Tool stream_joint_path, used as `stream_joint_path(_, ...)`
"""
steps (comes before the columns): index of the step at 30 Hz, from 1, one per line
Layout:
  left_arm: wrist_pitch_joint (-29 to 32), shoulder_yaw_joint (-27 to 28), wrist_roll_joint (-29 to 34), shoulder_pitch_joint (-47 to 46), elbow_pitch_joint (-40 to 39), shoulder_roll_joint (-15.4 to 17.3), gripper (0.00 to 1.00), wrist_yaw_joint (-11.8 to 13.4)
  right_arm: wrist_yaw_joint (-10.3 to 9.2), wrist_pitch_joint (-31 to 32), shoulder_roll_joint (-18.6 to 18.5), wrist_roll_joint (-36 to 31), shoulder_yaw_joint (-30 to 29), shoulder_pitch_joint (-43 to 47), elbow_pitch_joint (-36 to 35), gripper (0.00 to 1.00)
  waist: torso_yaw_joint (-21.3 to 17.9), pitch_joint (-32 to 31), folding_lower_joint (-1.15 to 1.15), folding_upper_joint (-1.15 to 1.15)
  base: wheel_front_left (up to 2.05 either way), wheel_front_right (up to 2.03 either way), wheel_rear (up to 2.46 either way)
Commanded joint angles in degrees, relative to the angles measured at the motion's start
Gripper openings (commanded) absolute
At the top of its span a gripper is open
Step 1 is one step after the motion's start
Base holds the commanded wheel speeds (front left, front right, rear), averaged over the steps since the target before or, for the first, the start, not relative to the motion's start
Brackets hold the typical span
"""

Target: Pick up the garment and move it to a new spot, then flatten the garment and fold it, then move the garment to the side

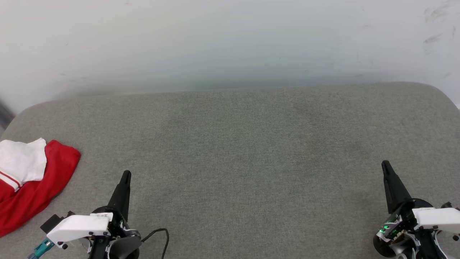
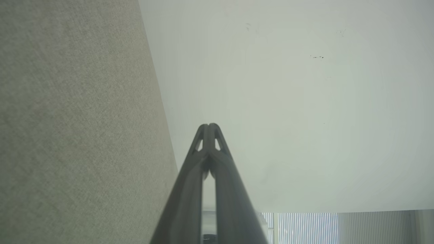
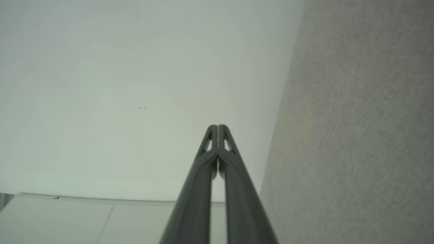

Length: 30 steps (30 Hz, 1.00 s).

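Note:
The garment (image 1: pixel 34 190), red with a white sleeve and striped trim, lies crumpled at the far left edge of the grey cushioned surface (image 1: pixel 237 151) in the head view, partly cut off by the frame. My left gripper (image 1: pixel 125 175) is at the lower left, just right of the garment and apart from it, fingertips pressed together and holding nothing. My right gripper (image 1: pixel 385 165) is at the lower right, far from the garment, also shut and empty. In the wrist views the left gripper (image 2: pixel 209 126) and right gripper (image 3: pixel 217 126) show their tips touching, pointing at the wall.
A pale wall (image 1: pixel 230 39) rises behind the grey surface. The surface has rounded back corners at left and right. A black cable (image 1: pixel 160 235) loops beside my left wrist. A slatted panel (image 2: pixel 305 228) appears low in the left wrist view.

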Motion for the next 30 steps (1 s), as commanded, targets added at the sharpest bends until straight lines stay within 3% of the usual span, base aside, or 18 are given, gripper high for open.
stream_joint_path(1,0.1,0.1,0.1,-0.3,0.0,-0.1,0.0,-0.2,0.0,0.0,0.2,0.1,0.0,-0.7,0.0,0.0,0.0,0.0,0.0,0.0,0.0,0.0,0.0)
stream_joint_path(11,0.1,0.1,0.1,-0.3,0.0,-0.1,0.0,-0.2,0.0,0.0,0.2,0.1,0.0,-0.7,0.0,0.0,0.0,0.0,0.0,0.0,0.0,0.0,0.0)
stream_joint_path(12,0.0,0.0,0.0,0.0,0.1,0.0,1.0,0.0,0.0,0.0,0.0,0.0,0.0,0.0,0.1,1.0,0.0,0.0,0.0,0.0,0.0,0.0,0.0)
stream_joint_path(30,-4.6,-4.4,0.9,0.3,-2.6,0.1,1.0,0.0,0.0,-3.2,0.0,-0.1,1.1,1.5,-3.2,1.0,-0.2,0.0,0.0,0.0,0.0,0.0,0.0)
